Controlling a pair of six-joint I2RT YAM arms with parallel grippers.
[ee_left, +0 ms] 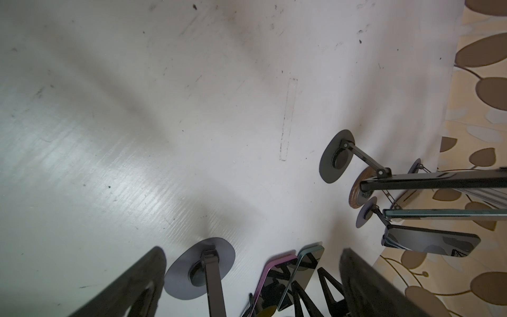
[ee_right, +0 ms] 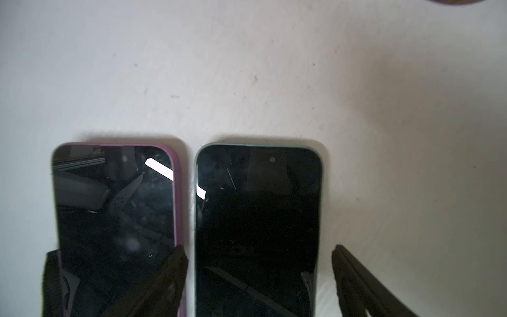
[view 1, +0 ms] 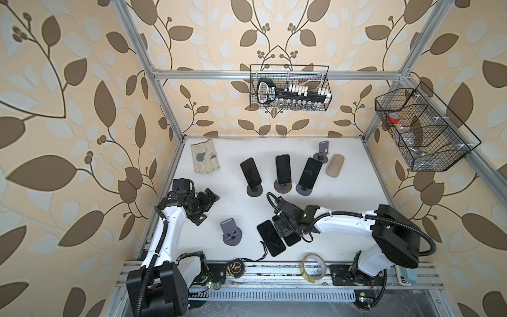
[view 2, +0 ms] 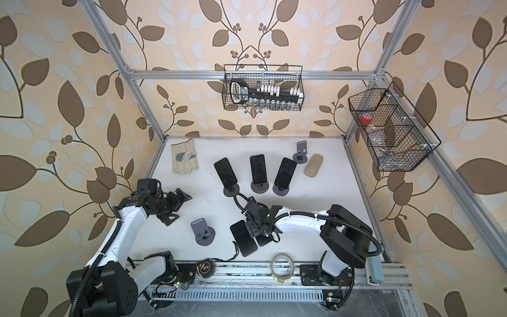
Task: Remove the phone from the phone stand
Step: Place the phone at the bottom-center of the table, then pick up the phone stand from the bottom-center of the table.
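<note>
the green phone [ee_right: 258,219] is seen lying flat on the white table [ee_right: 247,68], just beside the pink phone [ee_right: 115,219], between the spread fingers of the right gripper [ee_right: 258,248], which is not closed on it, while the left gripper [view 1: 207,207] is held wide open above the table near the empty stand [view 1: 231,232].

Beige leaf-patterned wallpaper [view 1: 68,82], aluminium frame rails [view 1: 208,74], scuffed white tabletop [view 1: 343,197].
</note>
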